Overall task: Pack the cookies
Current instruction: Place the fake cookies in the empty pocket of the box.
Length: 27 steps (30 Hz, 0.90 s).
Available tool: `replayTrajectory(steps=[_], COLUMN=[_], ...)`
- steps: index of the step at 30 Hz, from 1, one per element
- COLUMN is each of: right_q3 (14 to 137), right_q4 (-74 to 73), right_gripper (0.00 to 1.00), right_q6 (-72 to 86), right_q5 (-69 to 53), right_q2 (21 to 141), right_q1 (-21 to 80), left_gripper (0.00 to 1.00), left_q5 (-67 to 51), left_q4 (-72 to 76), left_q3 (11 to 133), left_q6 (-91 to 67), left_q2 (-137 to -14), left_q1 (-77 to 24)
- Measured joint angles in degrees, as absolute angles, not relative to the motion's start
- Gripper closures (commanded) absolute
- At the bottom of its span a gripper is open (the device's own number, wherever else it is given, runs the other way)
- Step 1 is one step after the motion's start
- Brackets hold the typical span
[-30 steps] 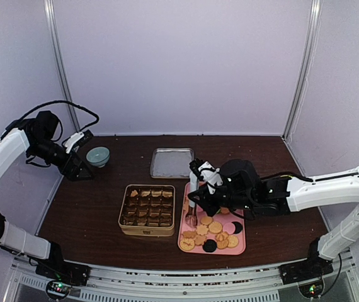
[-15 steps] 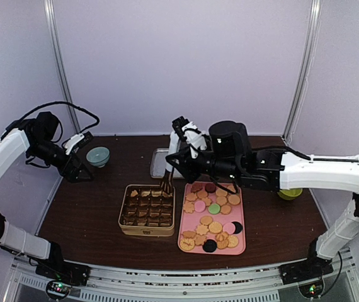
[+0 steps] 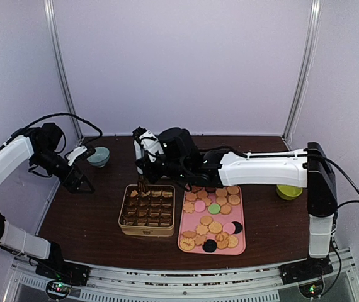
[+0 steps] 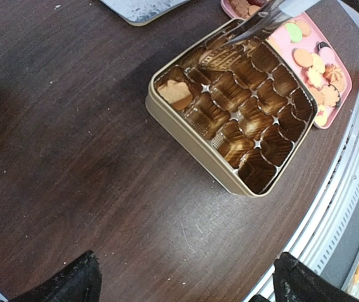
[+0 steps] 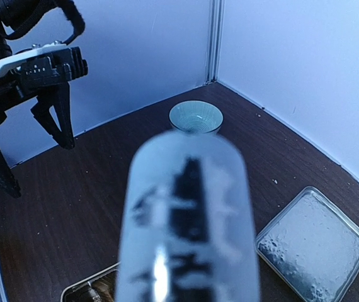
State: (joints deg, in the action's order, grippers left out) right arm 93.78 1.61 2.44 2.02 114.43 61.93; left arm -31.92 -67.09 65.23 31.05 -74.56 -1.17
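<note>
The right gripper [image 3: 145, 161] is clamped on a pair of metal tongs [image 3: 143, 182], which point down into the far row of the gold tin [image 3: 147, 231], close to its far-left corner. In the left wrist view, the tong tips sit in that row, with no cookie seen at them. One tan cookie [image 4: 175, 92] lies in the far-left corner compartment, and the other compartments in that view look bare.

Most of the cookies [image 3: 212, 220] lie on the pink tray [image 3: 243, 250], which sits just beside the tin at its 3 o'clock. They are tan, with a few pink, green and black ones.

The left gripper [image 4: 186, 264] hangs with its jaws wide apart, holding nothing, above the bench [image 3: 85, 220] at about 9 o'clock from the tin. A teal bowl [image 3: 97, 156] stands at the tin's 10 o'clock. A metal lid [image 5: 312, 242] lies toward the tin's 12 o'clock, partly behind the right arm in the top view.
</note>
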Motion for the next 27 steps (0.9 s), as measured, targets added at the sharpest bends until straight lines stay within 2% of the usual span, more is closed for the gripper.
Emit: replayTrajectory(steps=[7,11,17,27], right_q3=[95.6,95.6,95.6,95.6], right_q4=[1.0,0.8,0.7,-0.6], right_gripper=[0.87,0.75,0.69,0.7], right_q6=[1.5,1.5,1.7,1.6], right_q5=[2.3,2.3,2.2,1.5], right_q2=[116.1,116.1,116.1,115.7], right_q1=[61.6,61.6,61.6,61.6], left_gripper=[0.02,0.02,0.02,0.02], left_q5=[-31.9,-31.9,-31.9,-31.9], left_q4=[-66.9,-66.9,-66.8,-66.8], left_q3=[64.9,64.9,64.9,65.1], left_q6=[31.1,31.0,31.0,31.0], left_q2=[-74.6,-74.6,-74.5,-74.0], left_q1=[-1.2,-1.2,-1.2,-1.2])
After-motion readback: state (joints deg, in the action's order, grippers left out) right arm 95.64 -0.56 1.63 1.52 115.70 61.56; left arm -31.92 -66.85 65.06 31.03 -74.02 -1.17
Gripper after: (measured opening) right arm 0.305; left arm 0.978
